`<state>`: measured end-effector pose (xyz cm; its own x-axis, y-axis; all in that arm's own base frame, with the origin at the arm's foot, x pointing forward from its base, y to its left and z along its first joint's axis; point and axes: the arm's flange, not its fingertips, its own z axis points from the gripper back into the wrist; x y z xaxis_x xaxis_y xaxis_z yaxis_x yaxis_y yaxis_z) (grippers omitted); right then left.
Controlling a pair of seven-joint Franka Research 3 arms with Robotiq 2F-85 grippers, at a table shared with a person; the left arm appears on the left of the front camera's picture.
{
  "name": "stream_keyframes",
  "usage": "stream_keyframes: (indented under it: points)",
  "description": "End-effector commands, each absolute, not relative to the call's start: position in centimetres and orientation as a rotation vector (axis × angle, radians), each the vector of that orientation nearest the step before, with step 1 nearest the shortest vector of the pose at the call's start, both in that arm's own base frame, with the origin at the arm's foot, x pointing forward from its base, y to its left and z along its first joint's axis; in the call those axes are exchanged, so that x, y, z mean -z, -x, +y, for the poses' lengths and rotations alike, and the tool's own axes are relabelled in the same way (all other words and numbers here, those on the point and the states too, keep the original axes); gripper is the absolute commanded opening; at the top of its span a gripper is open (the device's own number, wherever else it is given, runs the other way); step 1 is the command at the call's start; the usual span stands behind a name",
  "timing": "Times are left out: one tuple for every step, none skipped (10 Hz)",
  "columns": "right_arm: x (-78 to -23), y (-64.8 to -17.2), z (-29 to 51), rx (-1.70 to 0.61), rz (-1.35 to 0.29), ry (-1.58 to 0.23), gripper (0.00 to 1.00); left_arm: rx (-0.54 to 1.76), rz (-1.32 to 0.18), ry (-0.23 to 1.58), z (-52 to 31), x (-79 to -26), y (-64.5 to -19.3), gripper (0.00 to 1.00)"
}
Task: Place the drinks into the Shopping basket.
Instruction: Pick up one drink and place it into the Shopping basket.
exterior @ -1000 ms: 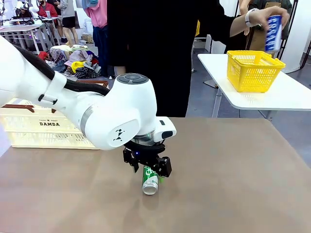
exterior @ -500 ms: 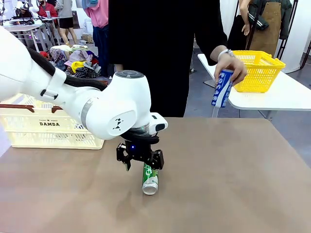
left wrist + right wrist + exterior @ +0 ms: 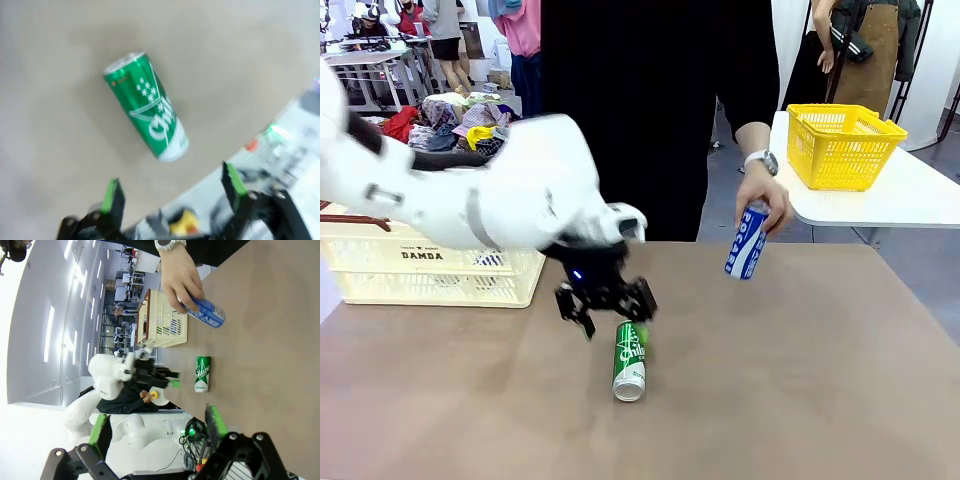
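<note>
Front view: the left gripper (image 3: 610, 315) hangs well above the brown surface (image 3: 820, 380), jaws spread wide and holding nothing. The slim green metal can with white print (image 3: 630, 360) lies on its side just beside and below the gripper, its white bottom end pointing away from it toward the robot's edge. In the left wrist view the can (image 3: 146, 105) sits ahead of the gripper's green pads (image 3: 111, 195), apart from them and slanted across the line between them.

A person's hand (image 3: 760, 195) holds a blue metal can with white print (image 3: 747, 240) tilted above the surface, well off to the gripper's right. The large cream-white slotted plastic basket with a brown rim (image 3: 420, 255) stands to the gripper's left. The right gripper (image 3: 157, 427) is also spread open and empty.

The step in hand looks like a move up and away from the green can. Next, the left gripper would likely move off up and to the left, leaving the can on the surface.
</note>
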<state>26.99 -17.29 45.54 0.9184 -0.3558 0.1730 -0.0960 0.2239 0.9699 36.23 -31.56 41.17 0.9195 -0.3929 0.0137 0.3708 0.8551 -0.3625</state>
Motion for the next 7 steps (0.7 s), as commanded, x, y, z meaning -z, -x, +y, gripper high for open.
stream_keyframes:
  points:
    - [-45.8, -27.2, -17.3, 0.177, -0.419, -1.36, 1.0, 0.479, 0.12, 0.464, -17.7, -49.6, -36.4, 1.0]
    - [-45.8, -27.2, -17.3, 0.177, -0.419, -1.36, 1.0, 0.458, 0.09, 0.545, -11.5, -53.0, -37.2, 1.0]
    - [-45.8, -27.2, -17.3, 0.177, -0.419, -1.36, 1.0, 0.471, 0.081, 0.657, -6.9, -54.5, -37.8, 1.0]
    - [-45.8, -27.2, -17.3, 0.177, -0.419, -1.36, 1.0, 0.422, 0.072, 0.709, -3.6, -54.4, -38.0, 1.0]
    - [-45.8, -27.2, -17.3, 0.177, -0.419, -1.36, 1.0, 0.401, 0.07, 0.754, -2.0, -53.6, -38.0, 1.0]
    - [-45.8, -27.2, -17.3, 0.177, -0.419, -1.36, 1.0, 0.386, 0.069, 0.78, -1.2, -52.7, -38.0, 1.0]
    - [-45.8, -27.2, -17.3, 0.177, -0.419, -1.36, 1.0, 0.37, 0.059, 0.777, -1.2, -52.4, -37.8, 1.0]
